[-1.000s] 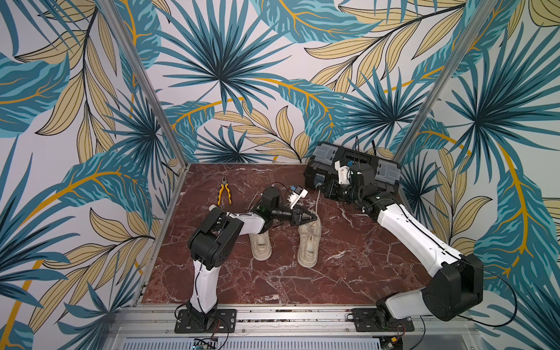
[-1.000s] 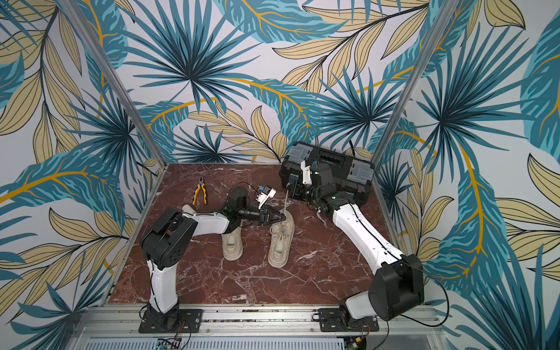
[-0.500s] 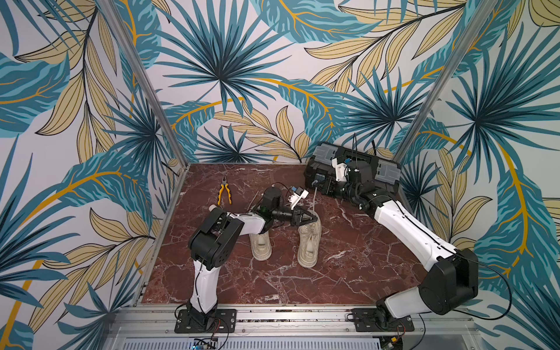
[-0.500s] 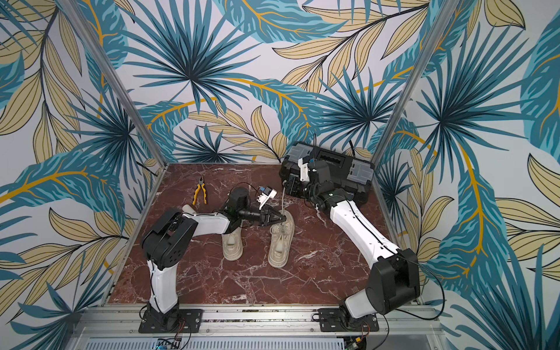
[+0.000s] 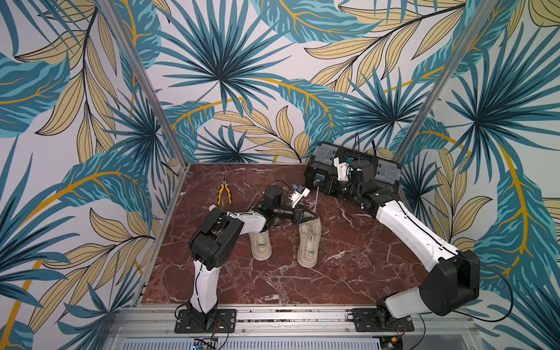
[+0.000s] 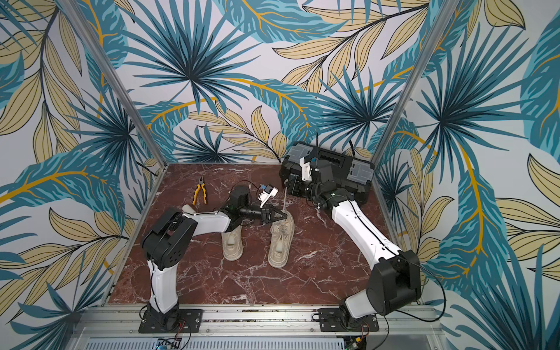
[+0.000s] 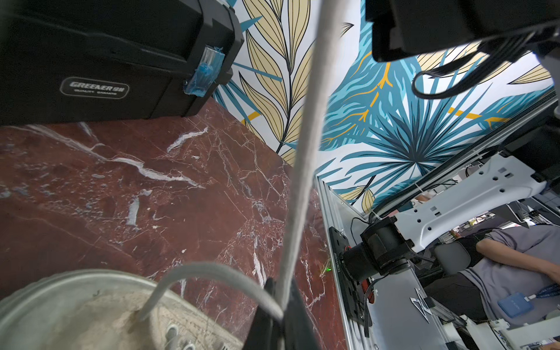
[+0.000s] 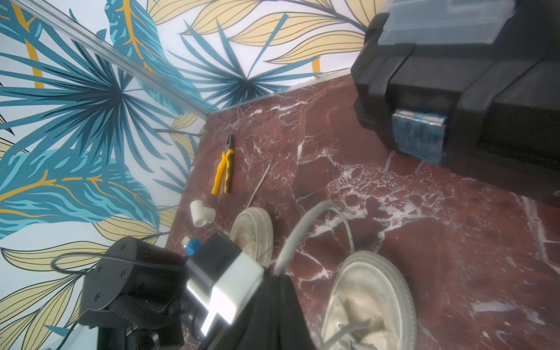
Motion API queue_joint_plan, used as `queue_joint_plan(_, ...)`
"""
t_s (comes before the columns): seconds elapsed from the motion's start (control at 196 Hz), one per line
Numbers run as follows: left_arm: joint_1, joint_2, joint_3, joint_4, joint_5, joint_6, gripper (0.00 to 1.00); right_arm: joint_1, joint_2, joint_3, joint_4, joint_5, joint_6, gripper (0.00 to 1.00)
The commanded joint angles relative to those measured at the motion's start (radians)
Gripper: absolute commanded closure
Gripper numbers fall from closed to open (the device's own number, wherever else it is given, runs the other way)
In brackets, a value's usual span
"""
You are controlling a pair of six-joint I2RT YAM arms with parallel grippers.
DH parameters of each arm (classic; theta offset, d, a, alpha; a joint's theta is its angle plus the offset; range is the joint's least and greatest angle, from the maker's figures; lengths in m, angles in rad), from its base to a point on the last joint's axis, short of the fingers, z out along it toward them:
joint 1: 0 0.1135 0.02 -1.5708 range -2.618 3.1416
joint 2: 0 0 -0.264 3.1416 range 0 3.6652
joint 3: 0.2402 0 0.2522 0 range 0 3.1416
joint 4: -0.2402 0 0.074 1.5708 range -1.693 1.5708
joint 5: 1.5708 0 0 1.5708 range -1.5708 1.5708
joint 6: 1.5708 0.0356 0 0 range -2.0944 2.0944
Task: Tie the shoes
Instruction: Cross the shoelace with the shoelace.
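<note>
Both my grippers are clamping one lace [image 7: 304, 151]: left gripper [image 5: 315, 215] is pinching it low, right gripper [image 5: 317, 181] is holding it taut just beyond. The shoes [image 5: 309, 242] are sitting side by side, one toe directly under left gripper.

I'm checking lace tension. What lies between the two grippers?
One beige lace, stretched straight from the left gripper at the shoe up to the right gripper; clearest in the left wrist view, also in both top views.
</note>
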Motion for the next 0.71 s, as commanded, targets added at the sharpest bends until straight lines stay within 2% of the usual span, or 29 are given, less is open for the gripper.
queue_joint_plan(0.0,-0.004,-0.037,0.01,0.009,0.002,0.012,0.96,-0.02,0.002,-0.015,-0.016,-0.032,-0.063,1.0)
queue_joint_plan(0.28,-0.004,-0.048,-0.008,0.029,0.01,0.001,0.98,-0.002,0.198,0.038,0.042,-0.181,-0.023,1.0)
queue_joint_plan(0.357,-0.004,-0.046,-0.014,0.044,0.007,-0.006,0.98,0.004,0.246,0.059,0.077,-0.2,-0.022,0.94)
queue_joint_plan(0.403,-0.004,-0.047,-0.021,0.062,0.002,-0.016,0.98,0.004,0.265,0.073,0.065,-0.203,-0.033,0.87)
queue_joint_plan(0.5,-0.002,-0.047,-0.033,0.097,-0.018,-0.041,0.98,-0.001,0.261,0.083,-0.01,-0.13,-0.097,0.6)
queue_joint_plan(0.545,-0.002,-0.047,-0.038,0.106,-0.032,-0.048,0.98,-0.012,0.246,0.081,-0.032,-0.095,-0.127,0.49)
queue_joint_plan(0.617,0.0,-0.046,-0.042,0.116,-0.049,-0.06,0.98,-0.037,0.211,0.065,-0.061,-0.048,-0.167,0.39)
queue_joint_plan(0.709,0.002,-0.039,-0.043,0.126,-0.065,-0.073,0.99,-0.077,0.144,0.018,-0.075,-0.017,-0.211,0.33)
